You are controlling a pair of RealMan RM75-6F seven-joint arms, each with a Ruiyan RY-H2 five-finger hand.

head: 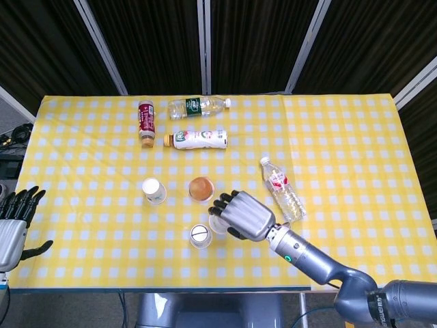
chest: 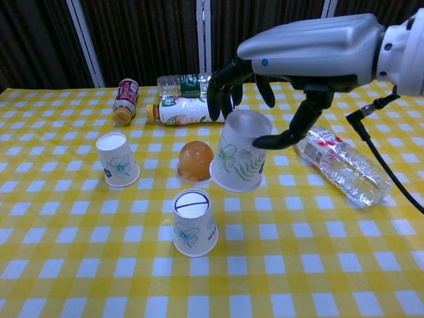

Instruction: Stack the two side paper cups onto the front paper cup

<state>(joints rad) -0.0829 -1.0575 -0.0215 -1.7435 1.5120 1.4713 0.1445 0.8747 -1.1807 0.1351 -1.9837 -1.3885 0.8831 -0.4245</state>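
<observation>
My right hand (chest: 298,53) (head: 242,215) holds an upturned paper cup (chest: 240,152) with a green leaf print, lifted off the table and tilted, just right of and above the front cup. The front paper cup (chest: 194,222) (head: 200,236) stands upside down near the table's front edge. The left side cup (chest: 117,159) (head: 153,190), also upside down, stands on the left. An orange ball-like object (chest: 197,161) (head: 201,188) sits between them. My left hand (head: 15,222) hangs open off the table's left edge.
A clear water bottle (chest: 341,164) (head: 281,188) lies to the right of the held cup. Three more bottles lie at the back: a red one (chest: 124,99), a clear one (chest: 195,84) and a white one (chest: 192,110). Yellow checked cloth (chest: 318,265) covers the table.
</observation>
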